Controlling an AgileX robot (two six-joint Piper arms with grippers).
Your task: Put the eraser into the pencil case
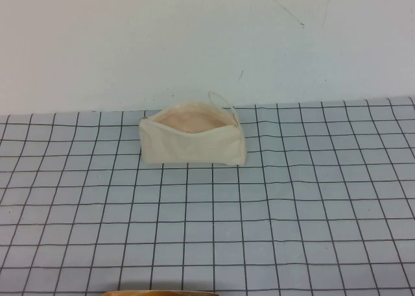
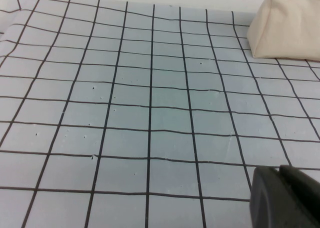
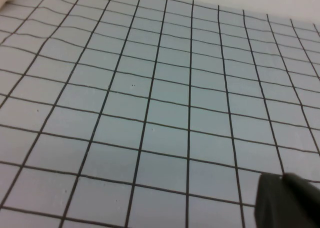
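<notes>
Left tool (image 2: 285, 198): only a dark corner shows in the left wrist view, low over the gridded worktop (image 2: 150, 113); released or clenched, cannot tell. Right tool (image 3: 287, 203): same story in the right wrist view, a dark bit above bare grid squares; state cannot tell. Neither tool nor arm shows in the high view.

At the near edge of the worktop in the high view, a thin tan-brown sliver (image 1: 165, 293) pokes in, too cropped to identify.

Farther back, near the worktop's rear edge and a little left of centre, sits the pencil case (image 1: 192, 142): cream-white fabric pouch, standing upright, mouth open upward, pinkish-beige lining visible inside. Thin white cord loop (image 1: 222, 102) sticks up at its right end. Contents at the bottom cannot be made out from this angle. No readable writing or label on the pouch. The eraser is nowhere visible in any view.

Behind it, a plain pale wall (image 1: 207, 43) with a few faint scuffs.
</notes>
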